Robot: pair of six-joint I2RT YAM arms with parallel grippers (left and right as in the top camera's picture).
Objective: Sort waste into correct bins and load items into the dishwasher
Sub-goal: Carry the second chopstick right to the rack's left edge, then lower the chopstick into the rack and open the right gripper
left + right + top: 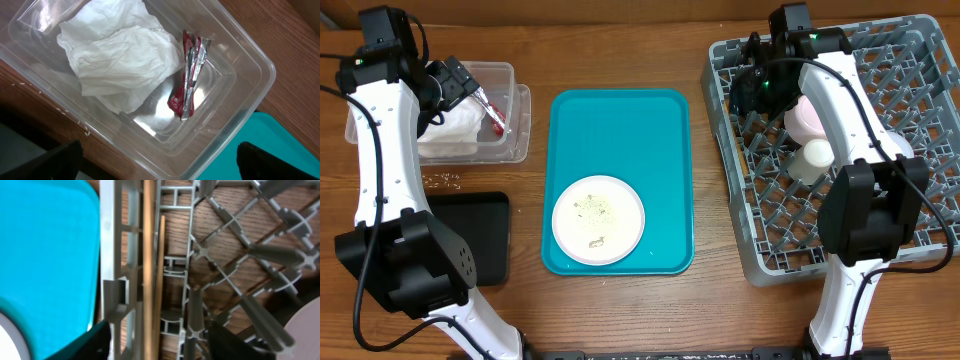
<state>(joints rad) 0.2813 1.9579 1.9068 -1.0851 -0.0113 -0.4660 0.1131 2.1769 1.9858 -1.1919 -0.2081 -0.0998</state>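
Note:
The crumpled white napkin (455, 132) (117, 50) and the red-and-white wrapper (496, 120) (189, 82) lie in the clear tub (520, 125) (262, 67). My left gripper (460, 82) (160, 167) hangs open and empty above the tub. The round plate (598, 220) with rice crumbs sits on the teal tray (620, 110). The grey dish rack (740, 190) (112, 255) holds the pink bowl (807, 115) and white cup (812, 160). My right gripper (755, 88) (162, 340) is open over the rack's left side, above two wooden chopsticks (151, 270). The metal bowl is not visible.
The black tray (470, 235) lies at the front left. Loose rice crumbs (445, 180) are scattered on the wooden table between it and the tub. The teal tray's edge (45, 255) lies close to the rack's left wall.

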